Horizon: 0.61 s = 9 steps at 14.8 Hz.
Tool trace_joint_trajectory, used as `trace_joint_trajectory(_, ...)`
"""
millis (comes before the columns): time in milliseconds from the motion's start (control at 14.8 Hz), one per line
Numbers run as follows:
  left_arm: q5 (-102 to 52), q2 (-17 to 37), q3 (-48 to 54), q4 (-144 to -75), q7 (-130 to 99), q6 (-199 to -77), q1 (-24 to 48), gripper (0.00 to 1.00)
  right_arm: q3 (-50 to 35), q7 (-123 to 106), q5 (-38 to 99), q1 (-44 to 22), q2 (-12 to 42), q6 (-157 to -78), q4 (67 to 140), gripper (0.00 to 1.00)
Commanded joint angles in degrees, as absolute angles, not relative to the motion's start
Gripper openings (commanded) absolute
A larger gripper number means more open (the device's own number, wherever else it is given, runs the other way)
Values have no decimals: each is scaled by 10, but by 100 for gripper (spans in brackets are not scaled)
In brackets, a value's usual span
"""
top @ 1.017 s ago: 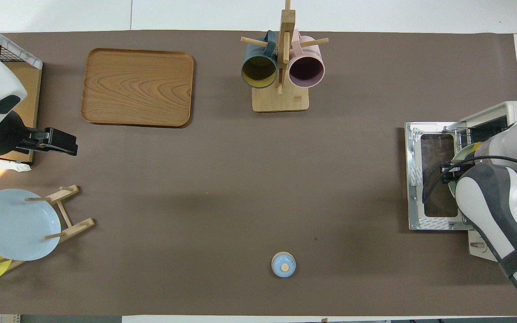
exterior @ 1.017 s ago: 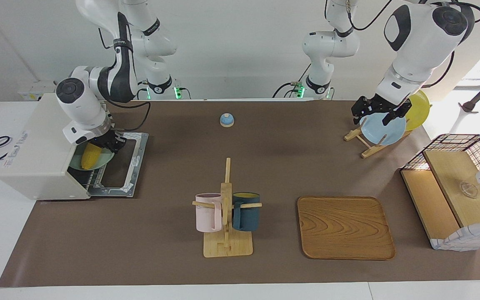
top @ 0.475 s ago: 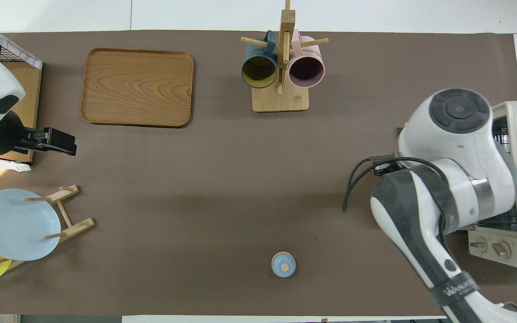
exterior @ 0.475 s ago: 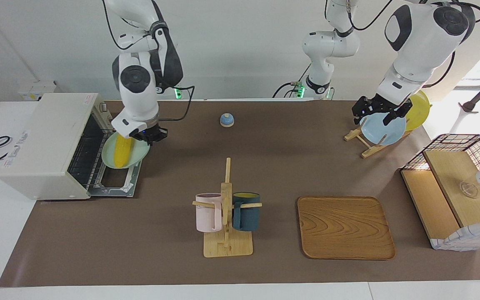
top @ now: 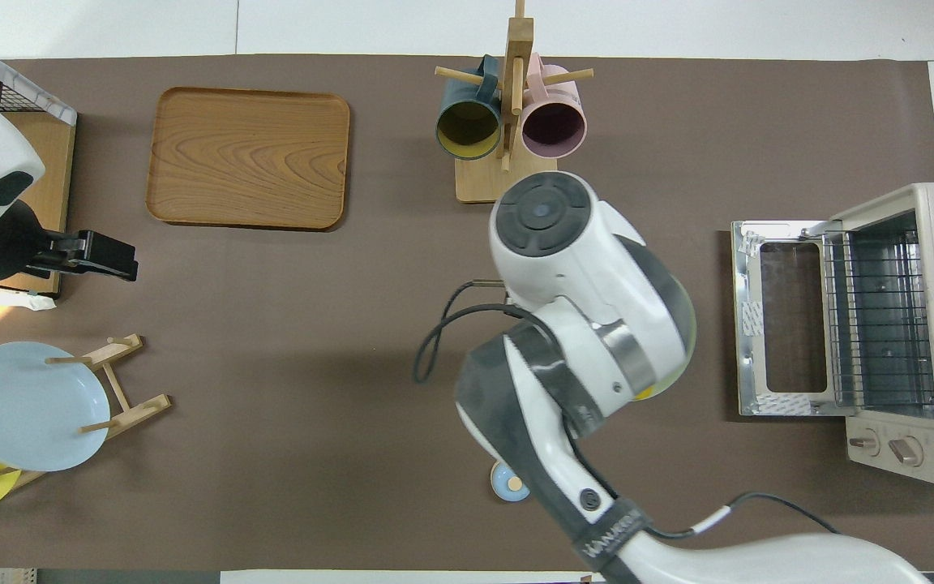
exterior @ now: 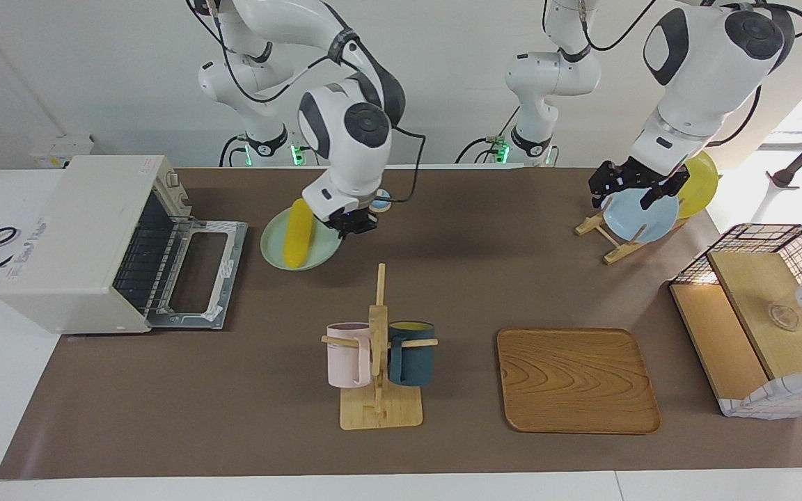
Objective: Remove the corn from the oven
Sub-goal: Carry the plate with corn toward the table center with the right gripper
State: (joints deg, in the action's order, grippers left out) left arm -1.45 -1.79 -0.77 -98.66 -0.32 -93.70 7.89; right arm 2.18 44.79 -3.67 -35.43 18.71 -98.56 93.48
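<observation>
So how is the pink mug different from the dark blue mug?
The pink mug is pale pink outside and dark inside; the dark blue mug is yellow inside. The pink mug hangs toward the right arm's end of the table, the dark blue mug toward the left arm's end. Both hang on the same wooden mug stand, about equal in size.

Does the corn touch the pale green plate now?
Touching. In the facing view, the corn lies on the pale green plate, no gap between them. The right gripper grips the plate's rim.
</observation>
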Motion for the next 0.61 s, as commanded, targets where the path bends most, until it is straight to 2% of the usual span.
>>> trace_joint_trajectory(0, -3, -33, -8, -1000, -4, -944, 78, 100, 19, 490, -5, -380, 276, -1010, 848, 0)
trace_joint_trajectory(407, -3, -33, -8, -1000, -4, -947, 78, 100, 15, 496, 79, -393, 257, -1167, 964, 0)
trace_joint_trajectory(542, -3, -33, -8, -1001, -4, -947, 78, 100, 15, 495, 83, -388, 256, -1172, 967, 0)
